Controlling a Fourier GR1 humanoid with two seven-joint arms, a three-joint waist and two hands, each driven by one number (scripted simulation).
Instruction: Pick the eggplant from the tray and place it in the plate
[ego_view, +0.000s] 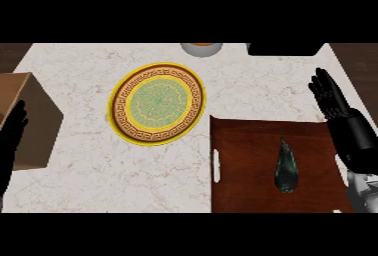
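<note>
Right hand (341, 117) released, fingers straight | eggplant (286, 167) on tray (244, 150) just inboard | grasp mid-body, then plate (159, 103) beyond.

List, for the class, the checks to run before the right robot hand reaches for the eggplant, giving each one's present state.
1. Eggplant lies on the tray: ok.
2. Nothing covers the eggplant: ok.
3. Plate holds nothing: ok.
4. Right robot hand open, fingers straight: ok.
5. Right robot hand over the eggplant: not ok, it is beside the tray's far right corner.
6. Left robot hand fingers: cannot tell.
</note>
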